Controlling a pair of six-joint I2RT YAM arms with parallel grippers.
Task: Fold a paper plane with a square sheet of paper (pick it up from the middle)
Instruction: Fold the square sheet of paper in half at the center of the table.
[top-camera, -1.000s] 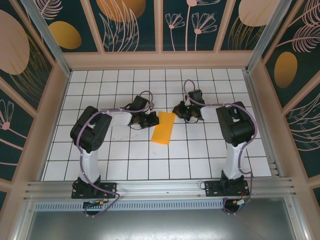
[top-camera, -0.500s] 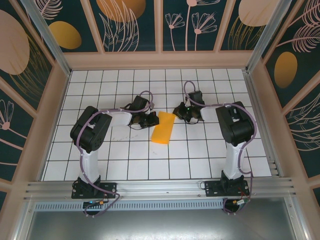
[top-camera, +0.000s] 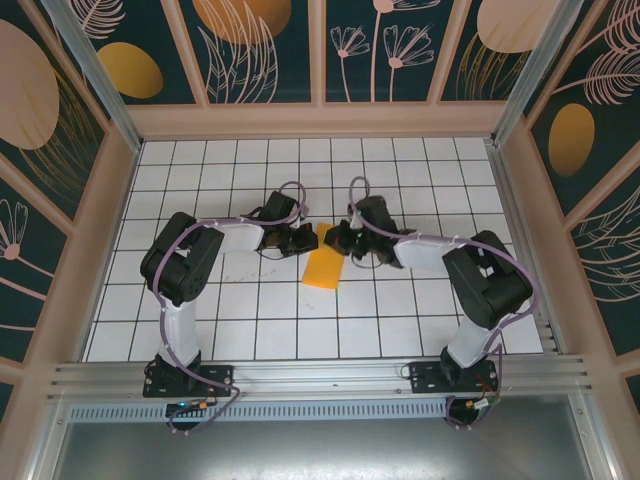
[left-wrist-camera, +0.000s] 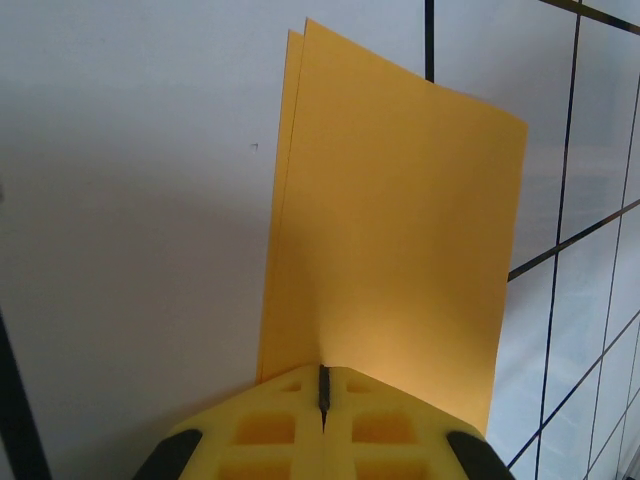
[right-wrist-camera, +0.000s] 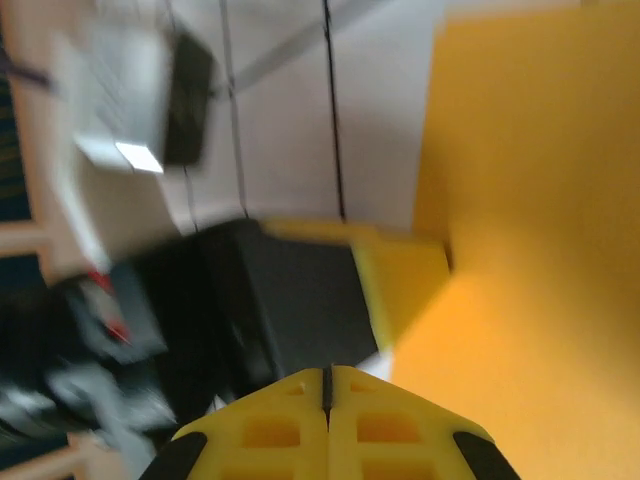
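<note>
**Grippers meet over the folded sheet at mid-table**

Overhead first. The square sheet of paper lies on the white grid table, right in the middle between the two arms. It is plain orange-yellow and shows as a narrow upright rectangle, slightly tilted. The left arm rises from its base, bends at a high elbow and sends its forearm rightward and low. The left gripper sits at the sheet's upper left edge. The right arm mirrors that pose, elbow out to the right and forearm stretched leftward. The right gripper is over the sheet's upper right corner, so the two grippers are close together.

Over to the left wrist. The left gripper has its yellow fingers pressed together on a hairline seam, pressing down on the sheet's near edge. The sheet stretches away over the table. Two layers peek apart along its left side, so it is folded double, smooth and crisp-cornered.

Now the right wrist, and this view is blurred. The right gripper has its fingers together and nothing between them. The sheet spreads across the right side. One of the left gripper's yellow fingers rests against the sheet's edge, its black body just behind.
</note>
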